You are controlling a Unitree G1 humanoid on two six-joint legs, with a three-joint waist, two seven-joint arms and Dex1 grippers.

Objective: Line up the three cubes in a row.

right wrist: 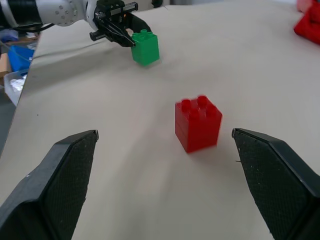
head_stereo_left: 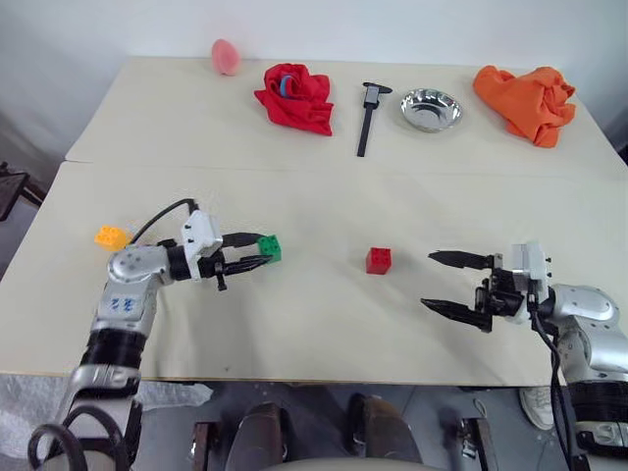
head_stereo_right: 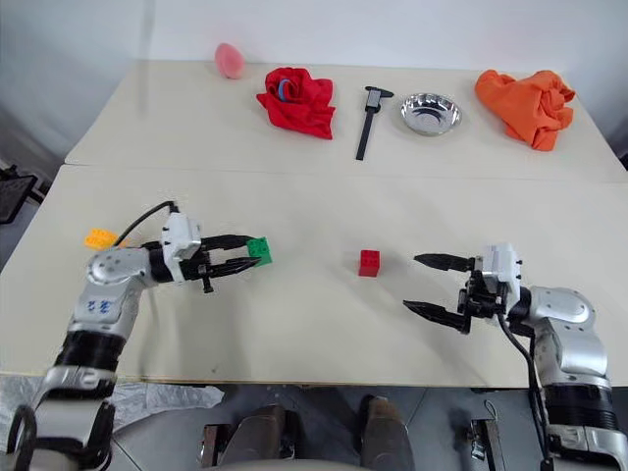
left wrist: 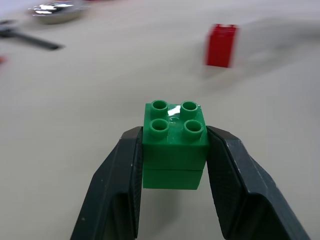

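Nearest the table's front edge [head_stereo_left: 294, 378], the right gripper [head_stereo_left: 457, 285] is held with its two black fingers spread wide and nothing between them; in the right wrist view the red brick [right wrist: 198, 123] is framed in the gap between them, standing apart on bare tabletop. The left gripper [head_stereo_left: 257, 253] is closed on the green brick [head_stereo_left: 271, 248], and the left wrist view shows what the head views cannot: the brick is clamped on two opposite sides, studs up, with its four studs clear of the fingers [left wrist: 120, 190]. The orange-yellow brick [head_stereo_left: 111, 236] is seen near the table's left edge, behind the left arm and well apart from the other two. Open tabletop is left between the green brick and the red one, and between the red one and the right gripper. Along the far side are laid a pink egg-shaped thing [head_stereo_left: 226, 57], a crumpled red cloth [head_stereo_left: 296, 98] with something blue tucked in its folds, a black caliper [head_stereo_left: 369, 118], a steel bowl [head_stereo_left: 431, 109] whose contents cannot be told, and an orange cloth [head_stereo_left: 527, 101].
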